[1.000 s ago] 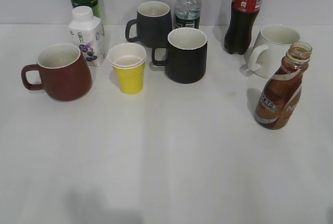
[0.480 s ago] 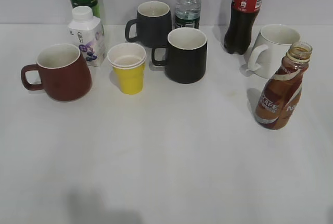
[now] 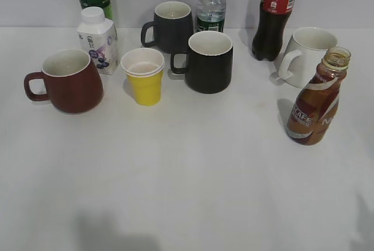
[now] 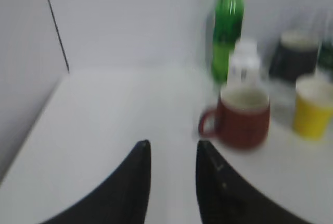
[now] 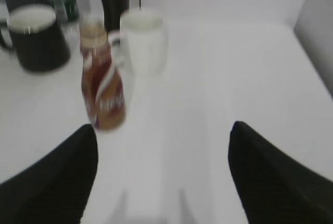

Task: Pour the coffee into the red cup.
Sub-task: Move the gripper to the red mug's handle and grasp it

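White tabletop [image 3: 193, 163] under grey wall, crowded with cups and bottles. Your small curvy brown coffee bottle [image 3: 314, 106] stands uncapped at right, beside white mug [image 3: 307, 56]. Dark red ceramic mug [image 3: 67, 80] sits far left, upright. Left gripper [image 4: 171, 151] narrowly parted, empty; right gripper [image 5: 164, 140] spread wide, bottle ahead-left.

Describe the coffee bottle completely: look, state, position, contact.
The coffee bottle is small, curvy and clear, wrapped in a red-brown and white swirl label, and holds brown liquid nearly up to the neck. Its cap is off. It stands upright on the white table, at the right, just in front of the white mug. Neither gripper touches it.
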### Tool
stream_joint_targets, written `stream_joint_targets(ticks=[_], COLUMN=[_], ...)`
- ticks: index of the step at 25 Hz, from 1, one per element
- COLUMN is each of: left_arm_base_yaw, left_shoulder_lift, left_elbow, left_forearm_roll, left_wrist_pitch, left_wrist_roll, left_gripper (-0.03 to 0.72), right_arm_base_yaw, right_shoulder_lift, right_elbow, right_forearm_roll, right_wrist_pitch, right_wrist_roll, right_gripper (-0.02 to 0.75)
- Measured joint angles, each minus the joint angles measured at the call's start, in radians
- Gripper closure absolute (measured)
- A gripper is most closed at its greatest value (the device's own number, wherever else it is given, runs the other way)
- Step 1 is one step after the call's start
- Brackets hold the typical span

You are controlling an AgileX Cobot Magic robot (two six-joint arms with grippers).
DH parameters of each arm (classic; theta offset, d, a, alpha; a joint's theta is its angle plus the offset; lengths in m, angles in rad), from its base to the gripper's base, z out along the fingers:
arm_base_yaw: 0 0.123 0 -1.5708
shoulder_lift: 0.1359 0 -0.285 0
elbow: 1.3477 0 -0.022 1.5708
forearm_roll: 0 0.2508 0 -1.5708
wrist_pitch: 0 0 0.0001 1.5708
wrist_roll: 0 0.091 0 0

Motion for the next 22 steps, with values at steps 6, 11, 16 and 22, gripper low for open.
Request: stream_joint_targets(ticks=[6,11,16,22], left_arm_base_yaw=[-0.001,-0.001,-0.001,-0.004], left_shoulder_lift=[0.233,0.503,0.782,0.95], left_elbow=[0.06,0.085,0.085,0.119], left_forearm_roll=[0.005,0.006,-0.038,-0.059], left_wrist_pitch=[-0.365,-0.608,-0.704,-0.766], left_wrist_roll=[0.0,0.0,0.0,0.0], left_gripper=[0.446,0.445,0.442,0.405], right_arm_base_yaw=[0.0,0.036,0.089,0.093], right_shoulder_lift=[0.204,0.367,0.49,0.567], right_elbow=[-0.001,-0.001,-0.001,0.004], right_forearm_roll=[0.0,0.02,0.023,0.025], right_wrist_pitch=[-0.214,-0.331,-0.404,-0.419], right_wrist_roll=[0.0,0.0,0.0,0.0], right_gripper=[0.152,0.153,0.153,0.157])
